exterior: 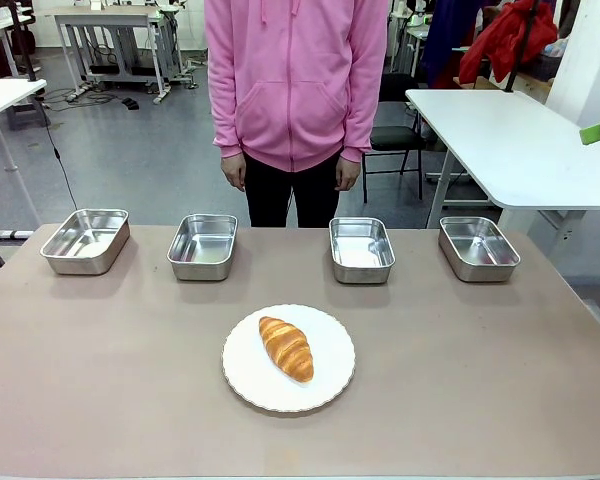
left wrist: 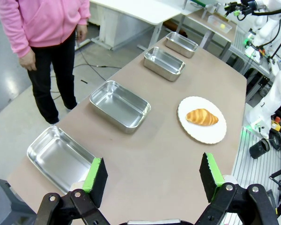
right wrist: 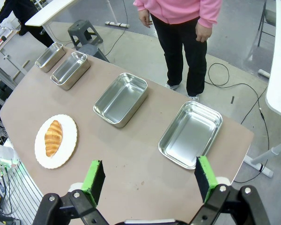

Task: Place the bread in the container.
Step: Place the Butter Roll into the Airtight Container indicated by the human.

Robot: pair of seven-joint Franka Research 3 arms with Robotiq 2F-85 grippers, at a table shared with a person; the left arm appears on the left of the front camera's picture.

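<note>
The bread (exterior: pixel 286 347), a golden-brown croissant, lies on a round white plate (exterior: pixel 248 378) at the table's near middle. Behind it, along the far edge, several look-alike steel containers stand in a row, all empty; the two inner ones (exterior: pixel 202 246) (exterior: pixel 361 249) are nearest the bread. My left gripper (left wrist: pixel 153 174) hangs open high above the table's left end, over bare tabletop, with the bread (left wrist: pixel 202 116) well ahead. My right gripper (right wrist: pixel 150 177) is open above the right end, and the bread (right wrist: pixel 53 137) lies far to its left.
A person in a pink hoodie (exterior: pixel 295 80) stands at the far side, hands (exterior: pixel 234 170) down, away from the table. The outer pans (exterior: pixel 85 240) (exterior: pixel 477 247) sit near the table's far corners. Bare tabletop surrounds the plate. Other white tables (exterior: pixel 510 140) stand beyond.
</note>
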